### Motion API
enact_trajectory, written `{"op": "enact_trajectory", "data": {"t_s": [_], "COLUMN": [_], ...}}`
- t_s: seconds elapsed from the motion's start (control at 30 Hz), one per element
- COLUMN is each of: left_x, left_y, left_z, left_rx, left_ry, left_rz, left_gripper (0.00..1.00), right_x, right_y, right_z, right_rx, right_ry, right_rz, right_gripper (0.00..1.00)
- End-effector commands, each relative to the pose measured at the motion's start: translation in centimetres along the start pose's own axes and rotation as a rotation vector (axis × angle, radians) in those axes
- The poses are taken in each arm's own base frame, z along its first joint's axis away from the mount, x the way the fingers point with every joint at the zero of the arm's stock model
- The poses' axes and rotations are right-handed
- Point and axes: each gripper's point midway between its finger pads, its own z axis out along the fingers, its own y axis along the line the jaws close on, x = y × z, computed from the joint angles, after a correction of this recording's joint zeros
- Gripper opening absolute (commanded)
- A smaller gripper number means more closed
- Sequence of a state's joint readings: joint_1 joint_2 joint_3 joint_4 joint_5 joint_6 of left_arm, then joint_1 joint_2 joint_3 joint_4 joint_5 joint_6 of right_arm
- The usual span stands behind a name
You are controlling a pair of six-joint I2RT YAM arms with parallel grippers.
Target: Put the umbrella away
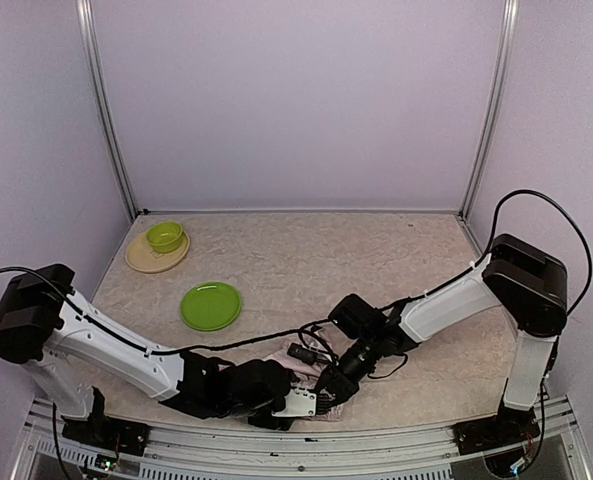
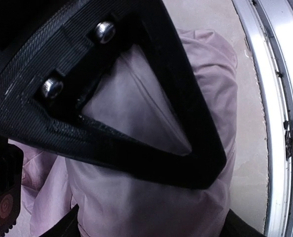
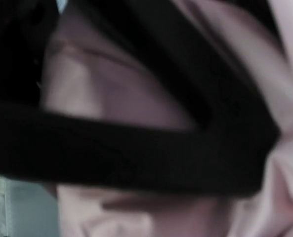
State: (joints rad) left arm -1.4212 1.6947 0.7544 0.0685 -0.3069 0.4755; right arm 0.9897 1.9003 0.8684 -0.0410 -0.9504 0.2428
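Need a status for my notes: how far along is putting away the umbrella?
Done: the umbrella looks collapsed, pink fabric bunched at the near edge of the table. In hand: left tool and right tool are down at the fabric. Left: the fabric lies loose, not wrapped.

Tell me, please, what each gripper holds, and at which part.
It cannot be told. The left gripper and the right gripper both sit at the pink fabric of the umbrella, but no view shows whether the jaws of either are closed on it.

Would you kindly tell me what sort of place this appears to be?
Likely a robotics lab test cell: plain lilac walls held in aluminium frame posts, a marbled tabletop, and props like the green plate.
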Motion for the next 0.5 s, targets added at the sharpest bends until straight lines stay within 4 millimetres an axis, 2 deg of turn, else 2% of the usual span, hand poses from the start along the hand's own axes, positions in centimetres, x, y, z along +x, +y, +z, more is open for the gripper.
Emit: {"op": "enact_trajectory", "data": {"t_s": [0.0,0.13,0.23,0.33,0.4,0.47], "left_x": [4.0,3.8,3.7,3.8,3.5,2.9], "left_y": [-3.3,-4.2,-4.4,-4.2,-3.8,-3.3], "left_z": [1.1,1.2,1.1,1.2,1.3,1.5], "left_rx": [0.117,0.196,0.247,0.338,0.398,0.455], "left_ry": [0.152,0.129,0.118,0.117,0.102,0.078], "left_rz": [0.038,0.002,-0.052,-0.153,-0.223,-0.297], "left_gripper": [0.62,0.39,0.33,0.31,0.26,0.24], "right_x": [5.6,3.0,0.8,-1.4,-2.8,-4.0], "right_y": [-3.5,-3.0,-2.5,-1.4,-1.0,-0.6], "right_z": [-0.3,-2.0,-4.5,-7.9,-10.4,-13.1], "right_rx": [0.134,0.154,0.193,0.258,0.338,0.449], "right_ry": [0.130,0.034,-0.076,-0.197,-0.281,-0.357], "right_rz": [0.205,0.162,0.131,0.087,0.050,0.012], "right_gripper": [0.19,0.40,0.52,0.56,0.56,0.56]}}
